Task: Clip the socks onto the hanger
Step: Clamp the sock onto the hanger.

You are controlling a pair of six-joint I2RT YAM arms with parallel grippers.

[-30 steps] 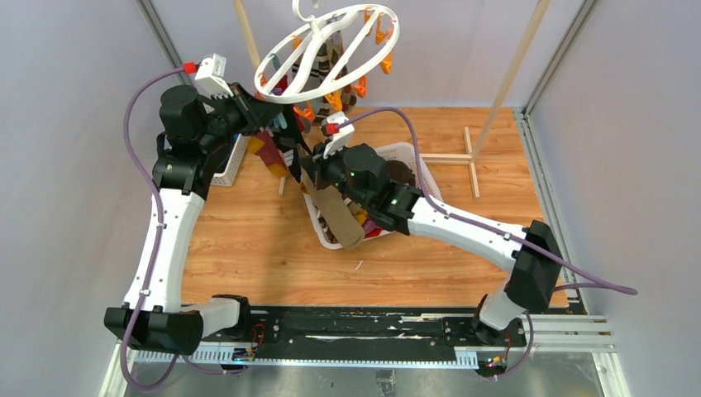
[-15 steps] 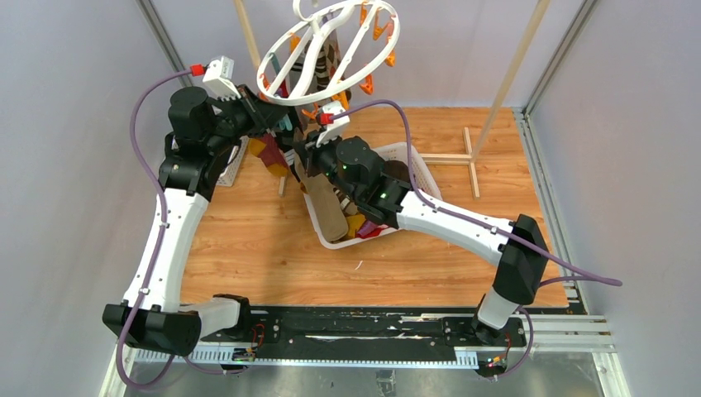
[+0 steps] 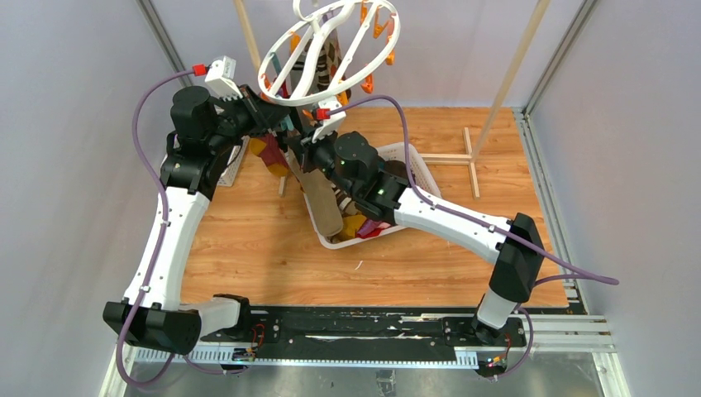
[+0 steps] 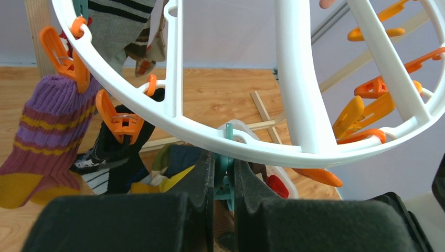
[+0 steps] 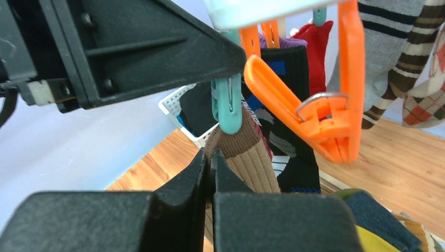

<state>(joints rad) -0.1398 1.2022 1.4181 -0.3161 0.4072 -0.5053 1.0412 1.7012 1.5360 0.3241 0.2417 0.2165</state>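
Note:
The white round hanger (image 3: 331,51) hangs tilted at the back, with orange clips (image 4: 119,119) and clipped socks: a purple and mustard one (image 4: 47,131), striped ones (image 5: 388,58). My left gripper (image 4: 224,173) is shut on a teal clip (image 4: 226,178) under the ring's rim (image 4: 220,142). My right gripper (image 5: 211,163) is shut on the cuff of a tan ribbed sock (image 5: 252,157), held up at the teal clip's (image 5: 229,107) lower tip; the sock (image 3: 321,198) hangs down over the basket. Both grippers meet under the ring (image 3: 298,136).
A white lattice basket (image 3: 413,169) with more socks stands mid-table under my right arm. A second white basket (image 3: 236,161) sits by my left arm. Wooden stand poles (image 3: 512,70) and its cross foot (image 3: 463,157) are at the back right.
My right gripper has raised the tan sock slightly, close by the teal clip. The hanger has tilted and shifted slightly; my left gripper stays on the clip.

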